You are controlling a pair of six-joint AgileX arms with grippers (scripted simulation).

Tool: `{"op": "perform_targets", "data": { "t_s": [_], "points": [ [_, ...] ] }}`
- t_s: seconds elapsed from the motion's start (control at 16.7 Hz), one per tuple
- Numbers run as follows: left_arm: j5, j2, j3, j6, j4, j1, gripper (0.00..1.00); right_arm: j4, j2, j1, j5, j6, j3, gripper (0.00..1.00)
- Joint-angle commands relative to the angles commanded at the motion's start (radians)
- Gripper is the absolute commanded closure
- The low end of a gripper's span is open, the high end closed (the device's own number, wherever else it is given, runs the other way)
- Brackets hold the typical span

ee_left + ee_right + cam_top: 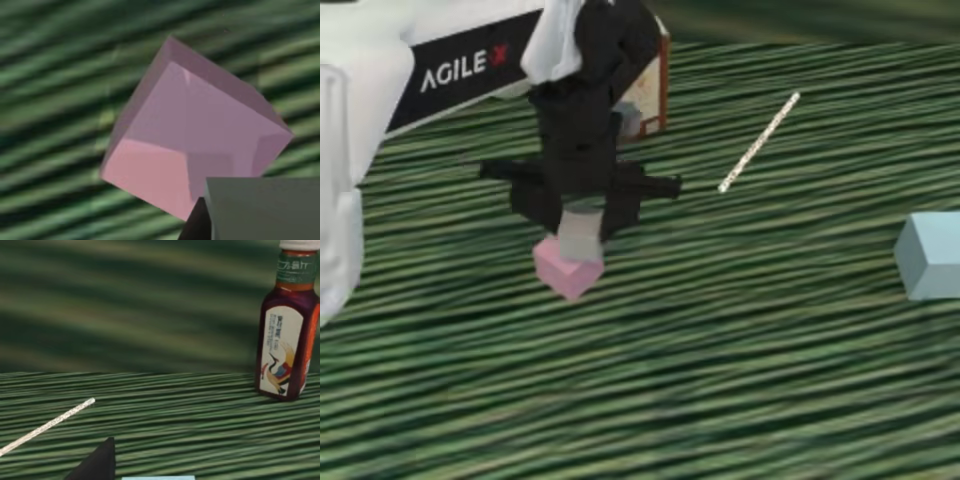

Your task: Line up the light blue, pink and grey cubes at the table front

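L gripper [578,240] right over pink cube [566,268], jaws' state can't tell; light blue cube [932,254] far right.

desk [740,380]: dark and light green streaky stripes all over
pink cube [565,268]: soft matte pink — paler on the lit face, mauve on the shaded ones in the left wrist view
light blue cube [932,255]: pale blue, top face lighter than its sides
left gripper [582,240]: black body, black fingers
left arm [380,70]: white shell, a black band with white "agile" lettering and a red x
thin rod [758,143]: speckled white
bottle [287,325]: dark reddish-brown, white cap, green neck band, white label — a red, blue and yellow bird figure on it
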Motion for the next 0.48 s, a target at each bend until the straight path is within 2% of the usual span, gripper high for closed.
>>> {"op": "perform_targets", "data": {
  "t_s": [0.24, 0.48],
  "points": [
    [-0.006, 0.052, 0.098, -0.356, -0.064, -0.243, 1.0, 0.0, 0.0, 0.0, 0.0, 0.0, 0.0, 0.0],
    [-0.015, 0.071, 0.171, -0.584, -0.099, -0.43, 1.0, 0.0, 0.0, 0.0, 0.0, 0.0, 0.0, 0.0]
  ]
}}
